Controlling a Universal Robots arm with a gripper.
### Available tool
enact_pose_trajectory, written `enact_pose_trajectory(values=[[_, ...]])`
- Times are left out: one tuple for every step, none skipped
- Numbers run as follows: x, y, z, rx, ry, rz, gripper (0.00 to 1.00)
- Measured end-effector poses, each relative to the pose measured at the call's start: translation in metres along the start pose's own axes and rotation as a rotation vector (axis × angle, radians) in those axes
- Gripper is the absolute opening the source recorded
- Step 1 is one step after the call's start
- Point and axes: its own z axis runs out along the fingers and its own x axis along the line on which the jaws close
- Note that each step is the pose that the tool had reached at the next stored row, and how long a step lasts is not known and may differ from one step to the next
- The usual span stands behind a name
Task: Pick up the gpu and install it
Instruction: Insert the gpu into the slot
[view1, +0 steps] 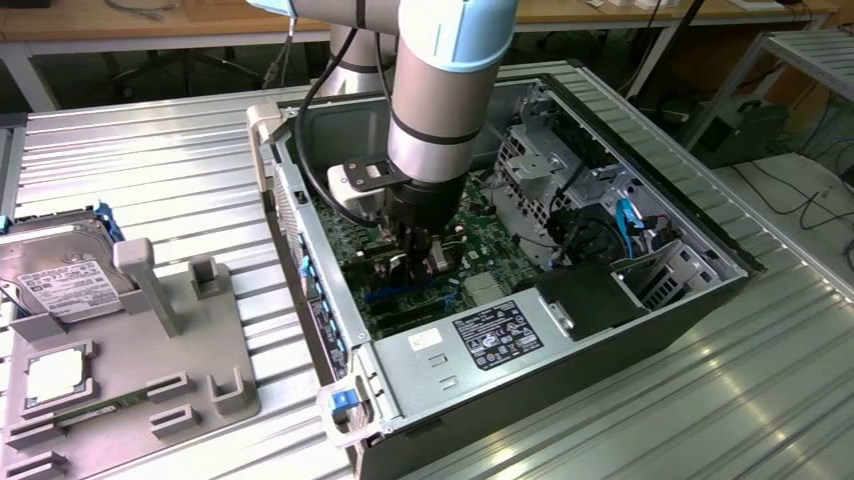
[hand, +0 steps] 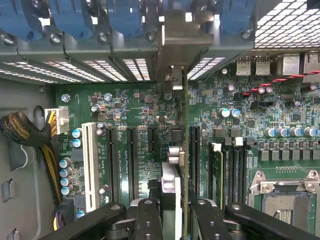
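Arm (view1: 434, 100) down inside open computer case (view1: 574, 400), pincer (view1: 416, 262) low over motherboard (view1: 487, 222)

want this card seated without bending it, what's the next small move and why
Probably a slow, straight press toward the motherboard: the claw grips the gpu on edge beside a black slot, its bracket at the case's rear wall. Whether the edge is seated cannot be told.

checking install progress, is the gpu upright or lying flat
Upright: the gpu stands edge-on over the motherboard, held in the gripper, its bracket up against the case's rear slots. Fully seated or not: cannot tell.
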Motion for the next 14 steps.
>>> enact_pose_trajectory(values=[[0.0, 0.0, 0.0, 0.0, 0.0, 0.0, 0.28], [0.0, 0.0, 0.0, 0.0, 0.0, 0.0, 0.28], [0.0, 0.0, 0.0001, 0.0001, -0.0001, 0.0, 0.28], [0.0, 0.0, 0.0001, 0.0001, -0.0001, 0.0, 0.28], [0.0, 0.0, 0.0001, 0.0001, -0.0001, 0.0, 0.28], [0.0, 0.0, 0.0001, 0.0001, -0.0001, 0.0, 0.28], [0.0, 0.0, 0.0001, 0.0, -0.0001, 0.0, 0.28], [0.0, 0.0, 0.0001, 0.0001, -0.0001, 0.0, 0.28], [-0.0001, 0.0, 0.0002, 0.0002, -0.0003, 0.0, 0.28], [-0.0004, 0.0, 0.0002, 0.0003, -0.0005, 0.0, 0.28], [-0.0007, 0.0, 0.0002, 0.0002, -0.0003, 0.0, 0.28], [-0.0008, 0.0, 0.0002, 0.0001, -0.0003, 0.0, 0.28], [-0.0008, 0.0, 0.0002, 0.0002, -0.0002, -0.001, 0.28], [-0.0008, 0.0, 0.0001, 0.0001, -0.0002, -0.001, 0.28]])
